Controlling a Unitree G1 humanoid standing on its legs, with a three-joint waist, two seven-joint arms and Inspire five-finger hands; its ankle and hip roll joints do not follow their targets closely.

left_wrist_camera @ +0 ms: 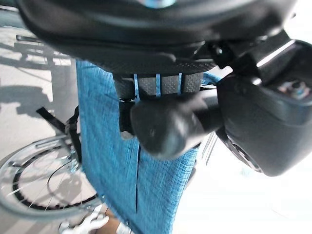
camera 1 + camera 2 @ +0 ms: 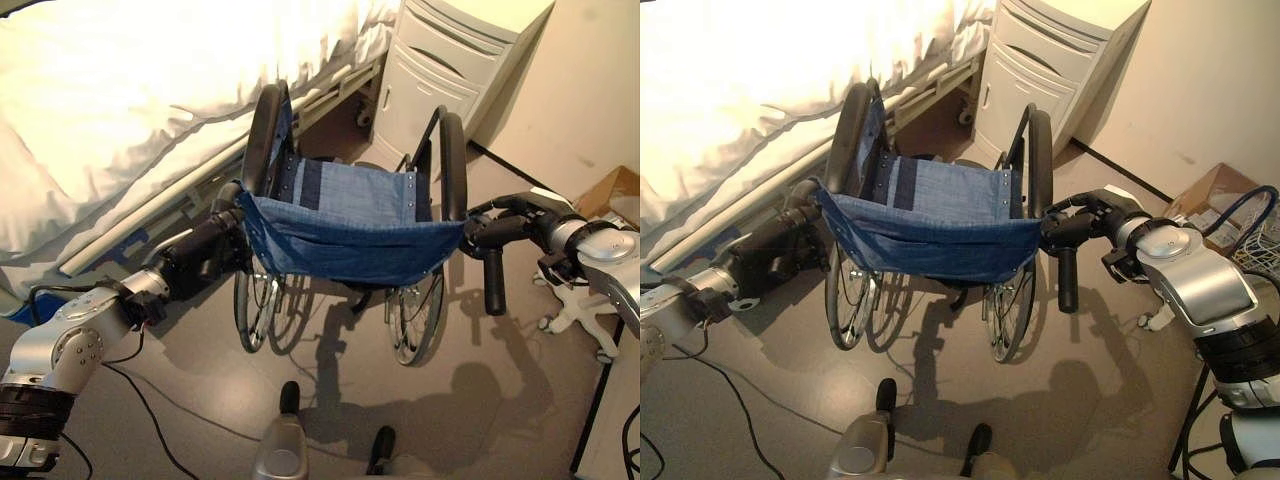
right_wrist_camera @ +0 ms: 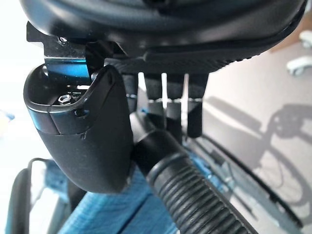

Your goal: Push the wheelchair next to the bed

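Note:
The wheelchair [image 2: 345, 225] has a blue cloth backrest, black armrests and spoked wheels. It stands right in front of me, its left side close to the bed [image 2: 120, 90], which carries a white duvet. My left hand [image 2: 205, 255] is shut on the left push handle [image 1: 165, 129], the fingers curled over it. At the other side, my right hand [image 2: 500, 232] is shut on the ribbed right push handle [image 3: 195, 195], whose black grip [image 2: 494, 285] hangs down below the hand.
A white bedside cabinet [image 2: 450, 60] stands just beyond the wheelchair, against the wall. The bed's side rail [image 2: 150, 215] runs along the left. A cardboard box [image 2: 612, 190] and a white wheeled base [image 2: 570, 310] sit at the right. Grey floor lies under the chair.

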